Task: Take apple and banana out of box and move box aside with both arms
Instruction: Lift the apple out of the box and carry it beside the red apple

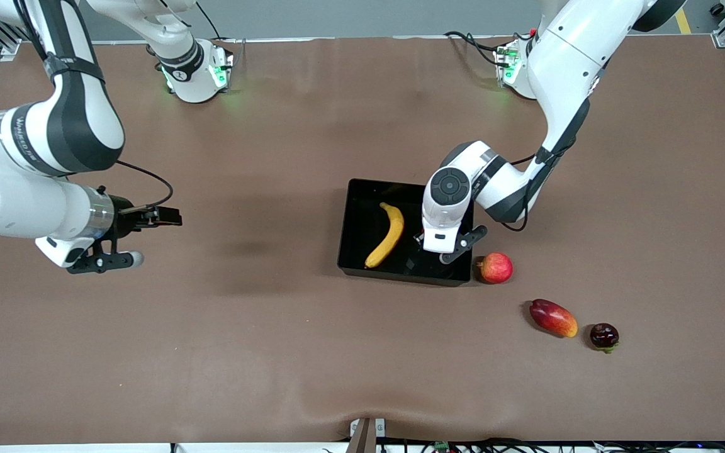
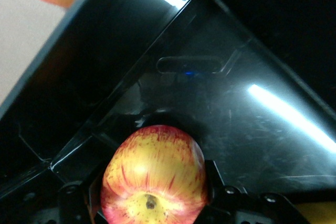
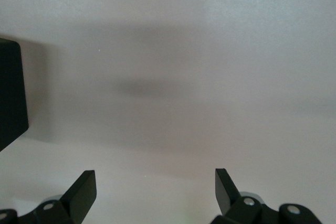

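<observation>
In the front view, the only writing you can find is a line of light lettering (image 1: 21, 133) on a dark band of the right arm (image 1: 54, 119); it runs at a slant and you cannot read it for sure. The black tray (image 1: 353, 251) sits mid-tabletop (image 1: 274, 346) with the banana (image 1: 387, 236) lying inside it. The left pincer (image 1: 447, 251) hangs over the tray's corner toward the left arm's end, on the side nearer the camera, and it hides whatever it carries. Just beside that corner, on the tabletop, rests a pinkish-red round fruit (image 1: 495, 267). A mango (image 1: 553, 318) and a small dark red fruit (image 1: 604, 335) lie nearer the camera. The right pincer (image 1: 148, 238) waits over bare tabletop toward the right arm's end.

In the left wrist view, you see the left pincer (image 2: 152, 198) clenched on the apple (image 2: 152, 166), red streaked with yellow. A dark finger (image 2: 216, 179) presses each flank, and the tray's glossy floor (image 2: 220, 108) lies right under it. No label shows.

In the right wrist view, the right pincer (image 3: 155, 182) stands released, its fingers wide apart with nothing between them. One corner of the tray (image 3: 10, 93) shows at the edge.
</observation>
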Robot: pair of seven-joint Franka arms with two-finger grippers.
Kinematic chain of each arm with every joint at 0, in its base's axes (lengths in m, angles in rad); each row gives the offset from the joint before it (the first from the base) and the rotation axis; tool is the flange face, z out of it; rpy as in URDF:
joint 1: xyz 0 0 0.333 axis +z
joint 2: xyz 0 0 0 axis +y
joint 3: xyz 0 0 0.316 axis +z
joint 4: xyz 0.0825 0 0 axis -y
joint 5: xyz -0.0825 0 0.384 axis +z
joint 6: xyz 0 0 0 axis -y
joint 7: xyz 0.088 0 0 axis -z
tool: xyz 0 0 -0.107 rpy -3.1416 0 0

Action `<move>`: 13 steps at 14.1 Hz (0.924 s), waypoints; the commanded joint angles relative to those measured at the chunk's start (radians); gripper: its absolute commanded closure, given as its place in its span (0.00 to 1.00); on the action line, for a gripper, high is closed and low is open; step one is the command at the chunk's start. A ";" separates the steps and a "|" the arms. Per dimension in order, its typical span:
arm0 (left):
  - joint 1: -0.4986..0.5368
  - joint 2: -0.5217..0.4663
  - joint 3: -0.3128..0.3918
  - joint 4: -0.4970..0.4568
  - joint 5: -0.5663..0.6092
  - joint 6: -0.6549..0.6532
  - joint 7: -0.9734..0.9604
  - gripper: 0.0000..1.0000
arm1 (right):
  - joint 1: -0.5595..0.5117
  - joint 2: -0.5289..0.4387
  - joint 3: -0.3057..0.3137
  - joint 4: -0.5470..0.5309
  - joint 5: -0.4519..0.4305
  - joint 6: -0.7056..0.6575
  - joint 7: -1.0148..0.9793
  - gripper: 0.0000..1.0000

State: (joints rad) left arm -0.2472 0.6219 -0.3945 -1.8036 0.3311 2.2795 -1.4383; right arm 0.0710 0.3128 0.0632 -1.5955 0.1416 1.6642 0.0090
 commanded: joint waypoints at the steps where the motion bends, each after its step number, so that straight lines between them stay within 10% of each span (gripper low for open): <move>1: 0.011 -0.105 -0.007 0.009 0.026 -0.056 -0.005 1.00 | 0.003 0.020 -0.002 0.003 0.015 0.014 -0.004 0.00; 6: 0.104 -0.198 -0.010 0.233 -0.079 -0.431 0.349 1.00 | 0.016 0.063 -0.002 0.006 0.019 0.094 0.009 0.00; 13: 0.469 -0.268 -0.009 0.071 -0.090 -0.378 0.844 1.00 | 0.041 0.111 -0.003 0.012 0.089 0.131 0.017 0.00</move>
State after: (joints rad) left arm 0.1453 0.3703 -0.3904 -1.6563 0.2462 1.8389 -0.6837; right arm 0.1094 0.4255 0.0640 -1.5946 0.2134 1.7977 0.0128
